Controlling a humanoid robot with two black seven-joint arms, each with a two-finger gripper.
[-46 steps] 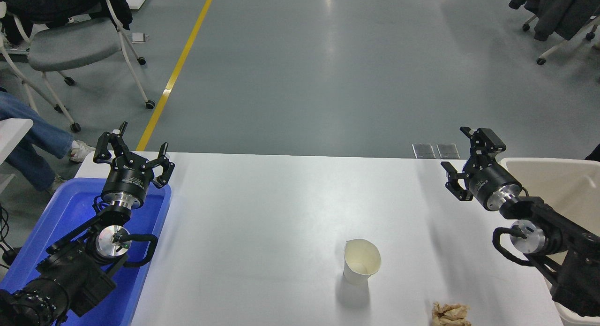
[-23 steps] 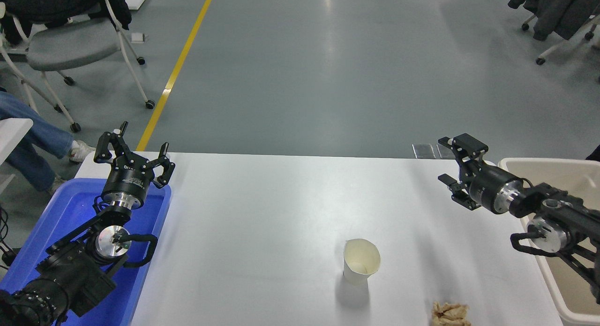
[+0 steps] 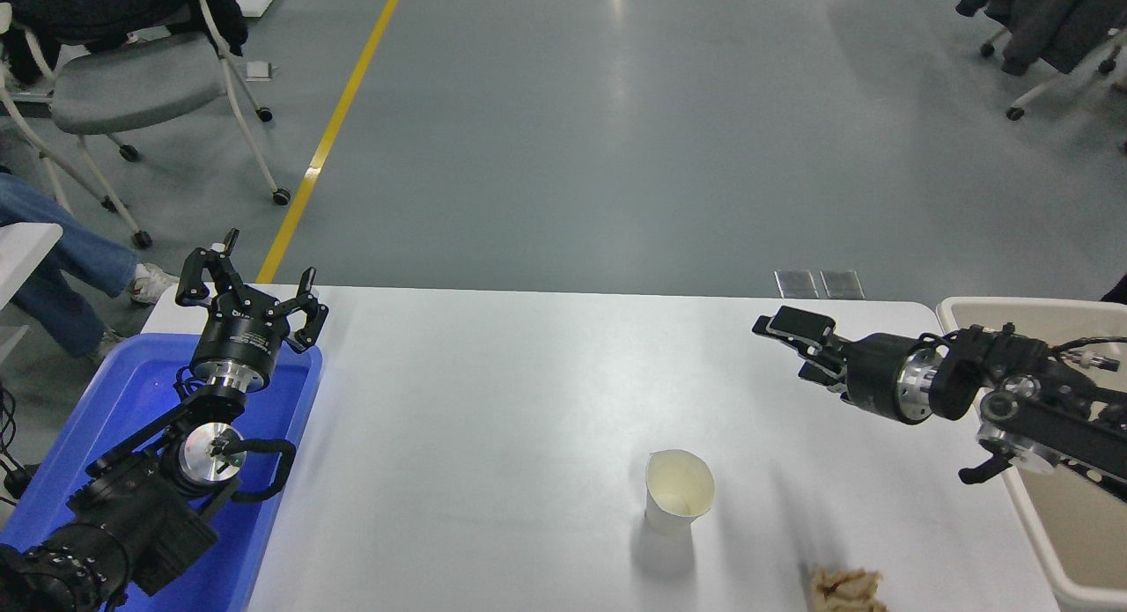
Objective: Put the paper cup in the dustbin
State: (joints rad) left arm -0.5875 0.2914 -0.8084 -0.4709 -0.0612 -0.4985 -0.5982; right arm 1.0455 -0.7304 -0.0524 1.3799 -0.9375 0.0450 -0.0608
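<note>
One small white tapered paper cup stands upright on the white table, toward the near side and right of the middle, its cream inside showing and its rim pinched to a slight point. Nothing touches it. One crumpled tan paper wad lies at the table's near edge, to the right of the cup and apart from it, partly cut off by the picture's bottom.

One large cream-beige rectangular plastic dustbin sits at the table's right end, well apart from the cup. One bright blue plastic tray sits at the left end.

Two black arms are in view. The right arm comes in from the right edge, crossing over the dustbin's left rim, and lies nearly level, pointing left. The right pincer hangs above the table, farther and to the right of the cup, clear of it; its fingers stand parted and it has hold of nothing. The left arm is parked at the lower left over the blue tray, its left pincer pointing away toward the far edge, fingers spread wide and empty.

Beyond the table, one grey chair on castors stands at the far left on the grey floor, beside one yellow floor line. A person's leg in blue jeans shows at the left edge.
</note>
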